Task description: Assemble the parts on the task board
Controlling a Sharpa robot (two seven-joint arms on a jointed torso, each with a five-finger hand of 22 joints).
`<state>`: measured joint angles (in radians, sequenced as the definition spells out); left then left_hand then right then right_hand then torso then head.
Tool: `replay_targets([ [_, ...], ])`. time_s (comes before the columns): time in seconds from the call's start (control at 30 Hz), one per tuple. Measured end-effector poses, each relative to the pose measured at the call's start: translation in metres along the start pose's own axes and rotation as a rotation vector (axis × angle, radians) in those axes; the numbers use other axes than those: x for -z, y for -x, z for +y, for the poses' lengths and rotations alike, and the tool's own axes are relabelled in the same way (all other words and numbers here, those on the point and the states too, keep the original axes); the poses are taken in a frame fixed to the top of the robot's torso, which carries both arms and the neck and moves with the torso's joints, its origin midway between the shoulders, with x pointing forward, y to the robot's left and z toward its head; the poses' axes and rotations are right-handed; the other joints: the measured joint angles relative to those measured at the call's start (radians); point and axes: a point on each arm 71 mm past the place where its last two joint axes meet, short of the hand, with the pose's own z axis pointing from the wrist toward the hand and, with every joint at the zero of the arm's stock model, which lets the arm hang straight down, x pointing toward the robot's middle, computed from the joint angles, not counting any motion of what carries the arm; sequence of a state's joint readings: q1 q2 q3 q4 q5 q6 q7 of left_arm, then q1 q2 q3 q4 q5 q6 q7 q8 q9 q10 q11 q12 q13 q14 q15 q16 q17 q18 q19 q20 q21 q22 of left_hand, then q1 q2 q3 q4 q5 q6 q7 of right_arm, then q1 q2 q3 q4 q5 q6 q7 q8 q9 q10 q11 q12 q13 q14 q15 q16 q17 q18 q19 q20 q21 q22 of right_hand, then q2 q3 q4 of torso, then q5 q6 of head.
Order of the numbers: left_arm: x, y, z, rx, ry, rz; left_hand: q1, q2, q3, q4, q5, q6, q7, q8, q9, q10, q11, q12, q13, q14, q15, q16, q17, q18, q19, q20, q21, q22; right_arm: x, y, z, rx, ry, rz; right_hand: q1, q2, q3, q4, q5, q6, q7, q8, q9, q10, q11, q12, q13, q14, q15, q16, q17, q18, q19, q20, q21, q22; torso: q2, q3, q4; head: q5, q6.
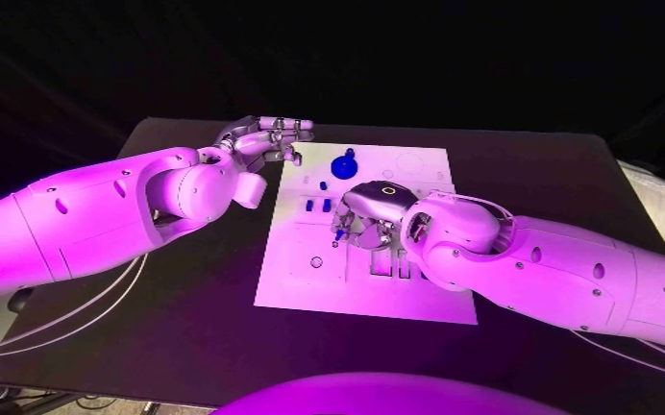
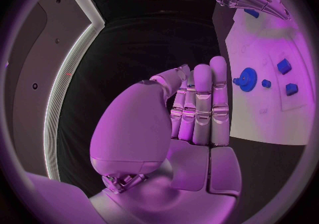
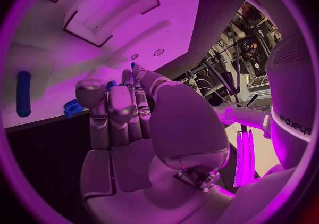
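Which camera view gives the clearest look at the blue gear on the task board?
The left wrist view: the blue gear lies unobstructed on the task board, its teeth visible. The head view shows it as a small blue disc. In the right wrist view a blue toothed piece peeks from behind the right hand.

The head camera looks steeply down from above the desk's (image 1: 166,338) near edge, taking in the whole task board (image 1: 298,285) and both arms at middle range. The left wrist camera sits close behind the left hand (image 2: 193,123), facing along its straight fingers toward the board's far part, where the blue gear (image 2: 248,79) lies. The right wrist camera sits close behind the right hand (image 3: 133,128), facing the board surface at very short range; all three views share the board.
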<state>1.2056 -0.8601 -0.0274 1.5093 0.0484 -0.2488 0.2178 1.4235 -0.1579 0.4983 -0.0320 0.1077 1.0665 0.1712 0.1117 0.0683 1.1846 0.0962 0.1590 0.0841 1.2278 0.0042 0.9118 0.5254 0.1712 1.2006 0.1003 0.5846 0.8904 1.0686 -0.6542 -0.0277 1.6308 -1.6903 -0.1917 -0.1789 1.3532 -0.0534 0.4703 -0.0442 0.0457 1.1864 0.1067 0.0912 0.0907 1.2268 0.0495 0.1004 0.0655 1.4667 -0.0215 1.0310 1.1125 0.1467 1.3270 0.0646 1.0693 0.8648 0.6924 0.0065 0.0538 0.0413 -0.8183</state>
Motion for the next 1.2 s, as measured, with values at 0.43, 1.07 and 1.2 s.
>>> replay_targets([
  [0.43, 0.0, -0.0005, 0.0002, 0.0, 0.002, 0.002, 0.0, 0.0, 0.0, 0.0, 0.0, 0.0, 0.0, 0.0, 0.0, 0.0, 0.0, 0.0, 0.0, 0.0, 0.0, 0.0, 0.0, 0.0, 0.0, 0.0, 0.0, 0.0, -0.0017, -0.0035, 0.0025, 0.009, 0.006, 0.034, 0.0, 0.0, -0.003, -0.003, -0.002, -0.002, 0.002, 0.002, 0.0, 0.0, 0.0, -0.004, 0.0, 0.0, 0.0, 0.0, 0.0, 0.0, 0.0, 0.0, 0.0, 0.001, 0.001, -0.0008, 0.0, 0.001, -0.009],
  [1.07, -0.0004, -0.0014, 0.0005, 0.001, 0.005, 0.005, 0.0, 0.0, -0.003, -0.003, 0.0, 0.0, 0.0, 0.0, 0.0, 0.0, 0.0, 0.004, 0.0, 0.0, 0.0, 0.0, -0.001, 0.0, 0.0, 0.0, 0.0, 0.0, -0.0076, -0.0067, 0.0049, 0.033, 0.002, 0.062, 0.001, -0.001, -0.003, -0.003, -0.004, -0.005, 0.005, 0.001, 0.003, 0.0, 0.0, -0.004, 0.0, 0.0, 0.0, 0.004, 0.003, 0.0, 0.0, 0.0, 0.004, 0.002, 0.001, 0.0, -0.0001, 0.007, -0.027],
  [1.2, -0.0004, -0.0015, 0.0005, 0.001, 0.006, 0.005, 0.0, 0.0, -0.003, -0.003, 0.0, 0.0, 0.0, 0.0, 0.0, 0.0, 0.0, 0.004, 0.0, 0.0, 0.0, 0.0, -0.001, 0.0, 0.0, 0.0, 0.0, 0.0, -0.0099, -0.0077, 0.0066, 0.042, 0.003, 0.074, 0.001, -0.001, -0.003, -0.003, -0.001, -0.005, 0.006, 0.0, 0.009, 0.004, 0.004, -0.009, 0.0, 0.0, 0.0, 0.01, 0.007, 0.0, 0.0, 0.0, 0.004, 0.002, 0.001, -0.0001, -0.0006, 0.008, -0.029],
])
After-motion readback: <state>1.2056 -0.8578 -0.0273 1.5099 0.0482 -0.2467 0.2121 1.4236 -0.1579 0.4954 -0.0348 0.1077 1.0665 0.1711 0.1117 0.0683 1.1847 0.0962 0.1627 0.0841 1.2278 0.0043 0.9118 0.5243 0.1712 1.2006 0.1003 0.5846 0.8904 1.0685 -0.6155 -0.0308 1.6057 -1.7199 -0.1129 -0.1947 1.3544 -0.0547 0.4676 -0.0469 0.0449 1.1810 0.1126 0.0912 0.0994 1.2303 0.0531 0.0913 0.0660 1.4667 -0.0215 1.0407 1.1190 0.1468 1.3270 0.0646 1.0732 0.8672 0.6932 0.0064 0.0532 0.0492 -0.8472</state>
